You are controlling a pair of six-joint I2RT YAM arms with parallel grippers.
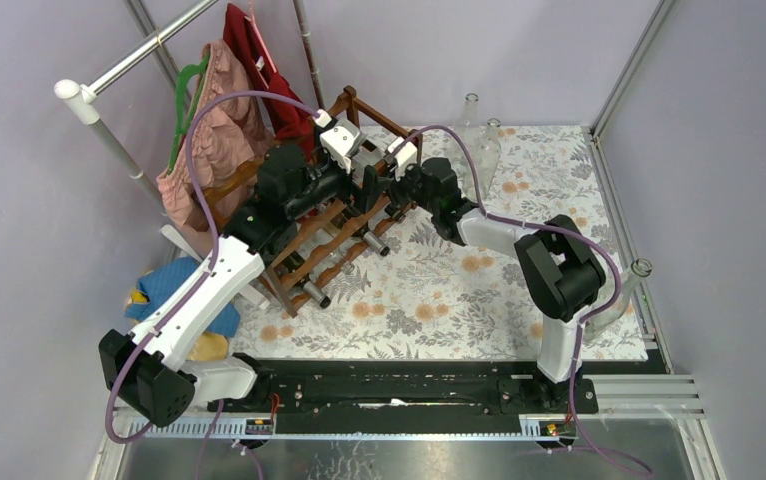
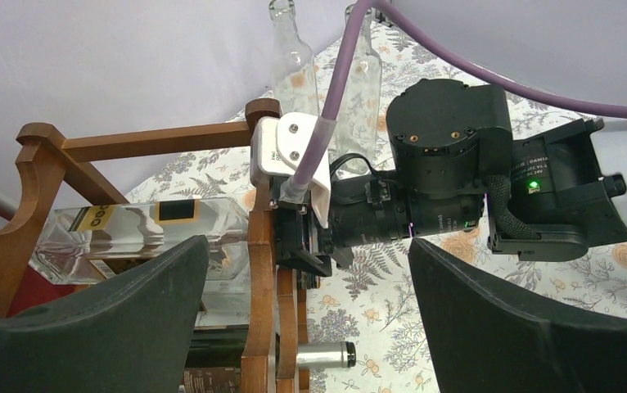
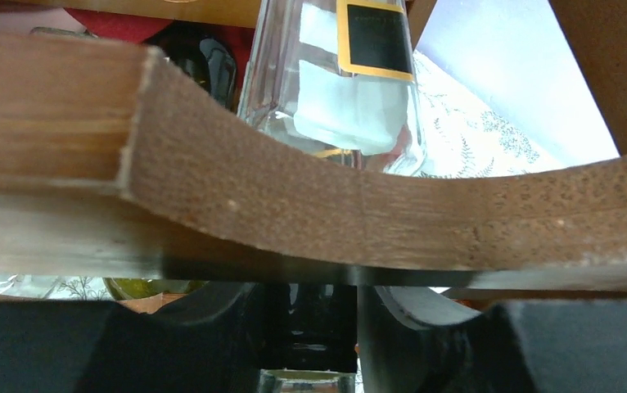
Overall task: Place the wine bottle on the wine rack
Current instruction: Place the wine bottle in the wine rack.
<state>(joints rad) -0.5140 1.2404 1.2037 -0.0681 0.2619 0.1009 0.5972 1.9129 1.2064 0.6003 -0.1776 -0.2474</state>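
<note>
Wine bottle [image 2: 130, 233], square-shouldered clear glass with a black and gold label, lies on its side across the top tier of the wine rack [image 1: 309, 250]. The rack, of dark reddish wood, stands at ten o'clock on the floral-covered bench [image 1: 439, 290]. Seen from the right wrist, the bottle's body passes beneath a scalloped rail [image 3: 376, 213]. The rack should stop it rolling sideways.

Right claw [image 3: 314, 327] reaches in from three o'clock, below that rail. It is opening around a dark neck that appears to belong to this bottle. Holding the neck end would let the arm guide the heavy body over the rails from outside the frame. The grip is being released, so the placing looks nearly done, and letting go seems to be the step left.

Left claw [image 2: 306, 270] hovers over the rack, wide open and holding nothing, facing the right arm. It seems to be standing clear, ready to steady the bottle if needed.

Dark bottles with silver caps [image 1: 315, 296] lie in the lower tiers, necks pointing to five o'clock. Two empty glass bottles [image 1: 479, 130] stand at twelve o'clock on the bench's far edge, well apart from the rack.
</note>
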